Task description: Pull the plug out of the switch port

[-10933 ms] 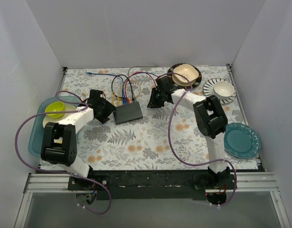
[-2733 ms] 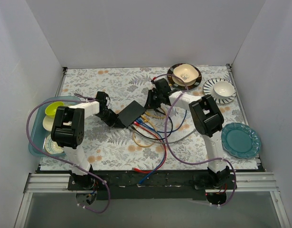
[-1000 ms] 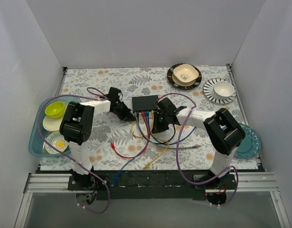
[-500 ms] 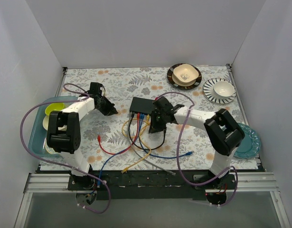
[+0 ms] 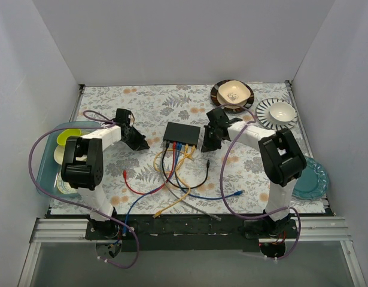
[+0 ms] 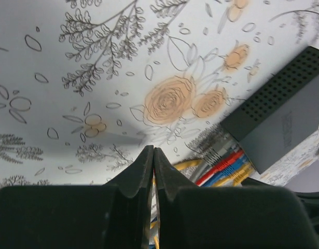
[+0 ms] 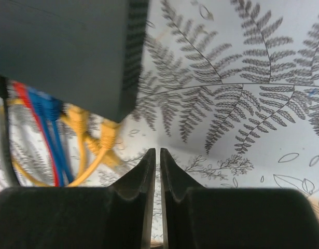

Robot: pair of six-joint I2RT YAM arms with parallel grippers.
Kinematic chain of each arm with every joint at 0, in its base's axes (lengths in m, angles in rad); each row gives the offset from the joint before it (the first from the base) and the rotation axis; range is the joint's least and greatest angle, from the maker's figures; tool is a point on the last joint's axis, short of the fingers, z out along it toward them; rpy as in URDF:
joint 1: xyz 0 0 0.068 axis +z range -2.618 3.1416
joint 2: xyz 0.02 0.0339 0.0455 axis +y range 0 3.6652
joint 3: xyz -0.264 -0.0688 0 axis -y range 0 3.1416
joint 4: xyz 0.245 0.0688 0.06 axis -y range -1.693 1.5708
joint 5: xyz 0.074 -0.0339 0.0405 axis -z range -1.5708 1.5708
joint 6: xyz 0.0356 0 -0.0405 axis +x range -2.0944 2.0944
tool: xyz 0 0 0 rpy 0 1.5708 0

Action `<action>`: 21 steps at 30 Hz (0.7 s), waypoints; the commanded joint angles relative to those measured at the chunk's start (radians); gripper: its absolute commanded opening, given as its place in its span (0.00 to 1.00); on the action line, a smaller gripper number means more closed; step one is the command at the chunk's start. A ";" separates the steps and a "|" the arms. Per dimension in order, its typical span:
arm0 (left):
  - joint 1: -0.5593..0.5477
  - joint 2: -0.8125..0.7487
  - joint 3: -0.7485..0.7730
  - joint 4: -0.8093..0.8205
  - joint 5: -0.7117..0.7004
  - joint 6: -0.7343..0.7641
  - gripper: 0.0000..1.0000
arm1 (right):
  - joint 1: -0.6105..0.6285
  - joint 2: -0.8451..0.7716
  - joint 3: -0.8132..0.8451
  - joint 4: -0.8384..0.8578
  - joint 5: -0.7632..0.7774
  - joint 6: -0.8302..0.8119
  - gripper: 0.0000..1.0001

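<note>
switch [image 5: 181, 131] lies flat on the floral cloth [image 5: 142, 107], near the middle of the table and a little toward its far side, with its socket edge turned to 6 o'clock in the top view. you can see plugs [image 7: 105, 136] seated along that edge, black, red, blue and yellow. their cables [image 5: 178, 173] spill out toward 6 o'clock in a loose tangle, and several free ends lie on the cloth.

your right gripper [image 5: 205, 145] sits just beside the switch at about 4 o'clock, off its near right corner. its wrist view shows the jaws all but together, with a hairline slit between them and nothing in it; the fingertips point at bare cloth, just beside the yellow plugs but not touching them.

your left gripper [image 5: 140, 144] is near the switch at about 8 o'clock, apart from it. its jaws are pressed together and hold nothing.

farther out, at about 1 o'clock from the switch, a tan bowl [image 5: 233, 92] rests on a dark plate [image 5: 216, 98]. at 2 o'clock a white bowl [image 5: 281, 111] sits on a striped plate [image 5: 262, 110]. a teal plate [image 5: 309, 179] lies at 4 o'clock, partly behind the right arm. well off at 9 o'clock a teal tray [image 5: 45, 179] holds a yellow-green bowl [image 5: 65, 137] and other dishes.
</note>
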 commanded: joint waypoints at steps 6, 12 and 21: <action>-0.009 0.081 0.042 0.033 0.081 0.006 0.02 | -0.023 0.161 0.154 -0.070 -0.041 -0.026 0.15; -0.017 0.017 -0.042 0.045 0.084 0.009 0.05 | -0.072 0.237 0.240 -0.067 -0.046 -0.038 0.17; -0.040 -0.082 -0.120 0.061 0.064 0.020 0.14 | -0.112 0.271 0.298 -0.077 -0.049 -0.070 0.18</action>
